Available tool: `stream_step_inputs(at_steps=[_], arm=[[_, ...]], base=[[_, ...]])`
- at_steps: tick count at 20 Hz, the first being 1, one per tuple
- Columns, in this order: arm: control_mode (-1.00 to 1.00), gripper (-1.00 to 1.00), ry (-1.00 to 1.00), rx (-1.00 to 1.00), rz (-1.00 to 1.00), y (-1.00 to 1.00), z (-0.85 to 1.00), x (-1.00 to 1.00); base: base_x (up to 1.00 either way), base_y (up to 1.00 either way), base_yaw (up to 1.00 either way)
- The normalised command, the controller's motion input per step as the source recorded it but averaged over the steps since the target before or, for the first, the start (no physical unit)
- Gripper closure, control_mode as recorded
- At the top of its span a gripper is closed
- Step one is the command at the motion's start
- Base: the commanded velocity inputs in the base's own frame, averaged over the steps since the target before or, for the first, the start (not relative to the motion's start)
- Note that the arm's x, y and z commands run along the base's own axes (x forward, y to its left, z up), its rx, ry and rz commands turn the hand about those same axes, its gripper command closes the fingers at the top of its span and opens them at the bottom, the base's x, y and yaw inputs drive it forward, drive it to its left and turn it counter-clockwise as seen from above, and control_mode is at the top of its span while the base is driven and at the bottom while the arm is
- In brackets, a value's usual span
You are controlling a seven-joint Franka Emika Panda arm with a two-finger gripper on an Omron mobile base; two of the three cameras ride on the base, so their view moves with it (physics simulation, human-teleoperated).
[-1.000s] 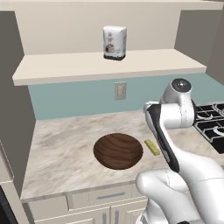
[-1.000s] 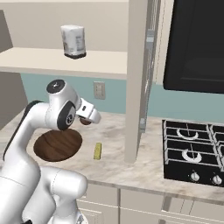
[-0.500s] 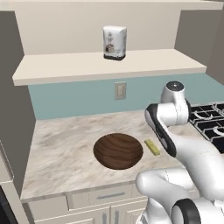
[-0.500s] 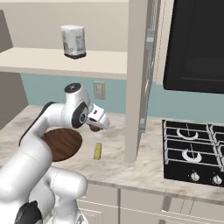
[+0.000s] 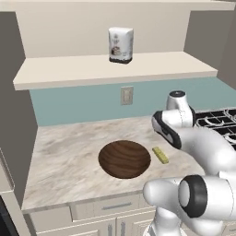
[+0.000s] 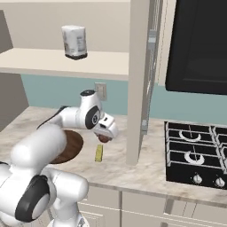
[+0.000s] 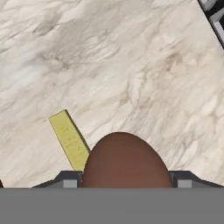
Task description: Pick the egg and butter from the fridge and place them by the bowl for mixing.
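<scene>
Hand view shows your fingers gripping the egg above the desk; butter already lies beside the bowl, so only the egg remains.

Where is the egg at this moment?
The egg is clamped in the claw above the marble counter, just over the butter lying right of the bowl, near the stove side.

A kitchen: marble counter, gas stove, cabinet drawers and wall shelf.
</scene>
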Motion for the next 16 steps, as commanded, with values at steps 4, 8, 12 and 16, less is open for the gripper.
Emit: stream_step_inputs(at_steps=[4, 8, 12, 16], arm=[[-1.0, 1.0, 0.05, 0.0, 0.0, -0.03, -0.51, 0.35], [-1.0, 1.0, 0.07, 0.0, -0.01, 0.01, -0.42, 0.46], [-1.0, 1.0, 0.07, 0.01, 0.0, -0.14, -0.34, 0.31], [-1.0, 1.0, 0.01, 0.0, 0.0, -0.05, -0.32, 0.18]], base=[[0.0, 0.0, 0.0], [0.0, 0.0, 0.0], [0.0, 0.0, 0.0], [0.0, 0.0, 0.0]])
